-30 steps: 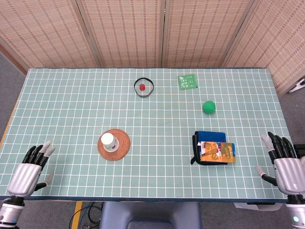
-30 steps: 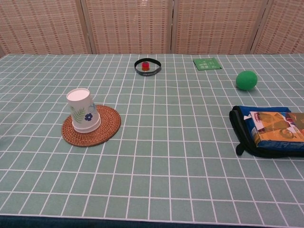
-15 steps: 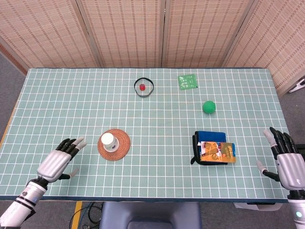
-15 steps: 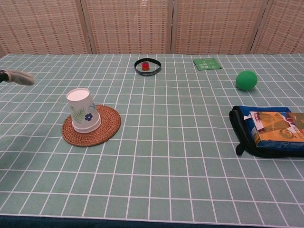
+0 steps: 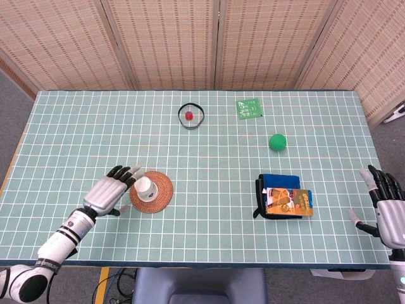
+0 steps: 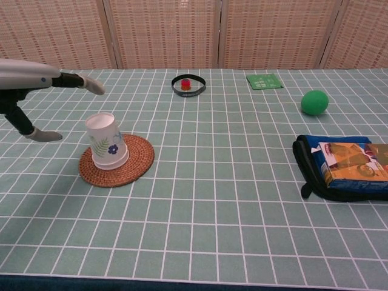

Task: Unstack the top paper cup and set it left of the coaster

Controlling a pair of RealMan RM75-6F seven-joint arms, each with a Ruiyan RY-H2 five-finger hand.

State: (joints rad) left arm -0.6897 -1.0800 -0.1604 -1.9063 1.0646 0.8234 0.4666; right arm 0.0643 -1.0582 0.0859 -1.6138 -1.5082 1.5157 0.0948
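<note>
L hand spread, empty, just beside paper cup; R hand seemingly empty.

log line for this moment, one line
left robot hand: open, beside paper cup stack, no contact | stack: inverted on coaster | right robot hand: open, table edge

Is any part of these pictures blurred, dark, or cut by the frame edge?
Head view: even light, sharp; the right hand is cut by the right edge. Chest view: sharp, soft shadows under the paper cup; the left hand is cut by the left edge.
</note>
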